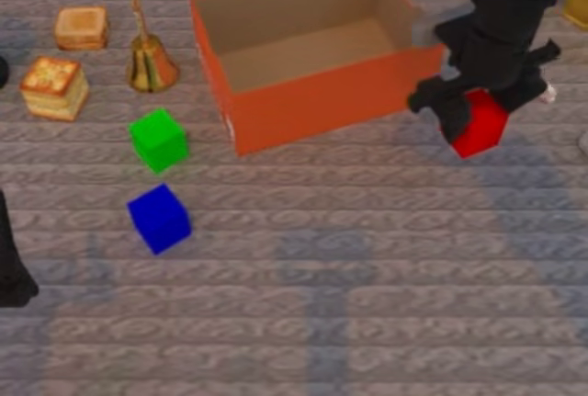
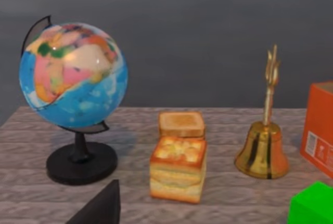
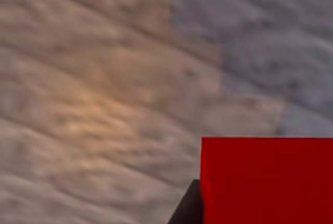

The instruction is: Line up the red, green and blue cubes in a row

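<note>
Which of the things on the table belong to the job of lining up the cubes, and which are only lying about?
Belong to the job: red cube, held by the right gripper; green cube; blue cube.

Only lying about: orange box, bell, two toast pieces, globe. The left arm is parked at the left edge.
</note>
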`<control>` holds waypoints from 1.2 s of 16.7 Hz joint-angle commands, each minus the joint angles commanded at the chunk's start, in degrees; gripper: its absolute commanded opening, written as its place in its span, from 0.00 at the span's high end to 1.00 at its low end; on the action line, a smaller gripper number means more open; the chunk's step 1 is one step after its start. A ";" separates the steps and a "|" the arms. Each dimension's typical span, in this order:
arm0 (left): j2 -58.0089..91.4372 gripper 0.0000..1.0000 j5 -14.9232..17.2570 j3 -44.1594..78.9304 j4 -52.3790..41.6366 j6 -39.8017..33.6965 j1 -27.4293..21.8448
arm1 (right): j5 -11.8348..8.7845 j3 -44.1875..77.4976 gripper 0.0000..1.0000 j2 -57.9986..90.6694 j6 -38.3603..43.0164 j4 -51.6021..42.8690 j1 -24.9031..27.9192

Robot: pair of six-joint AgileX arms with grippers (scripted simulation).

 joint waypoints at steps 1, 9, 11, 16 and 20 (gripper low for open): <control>0.00 0.00 0.00 0.00 0.00 0.00 0.00 | 0.05 0.35 1.00 0.12 1.87 -0.20 1.29; 0.00 0.00 0.00 0.00 0.00 0.00 0.00 | 0.62 2.82 1.00 1.08 31.72 -3.19 19.66; 0.00 0.00 0.00 0.00 0.00 0.00 0.00 | 0.71 3.10 1.00 1.10 41.21 -3.99 25.10; 0.00 0.00 0.00 0.00 0.00 0.00 0.00 | 1.13 3.53 1.00 0.03 59.45 -4.85 36.32; 0.00 0.00 0.00 0.00 0.00 0.00 0.00 | 1.39 3.63 1.00 -0.69 63.92 -4.82 39.64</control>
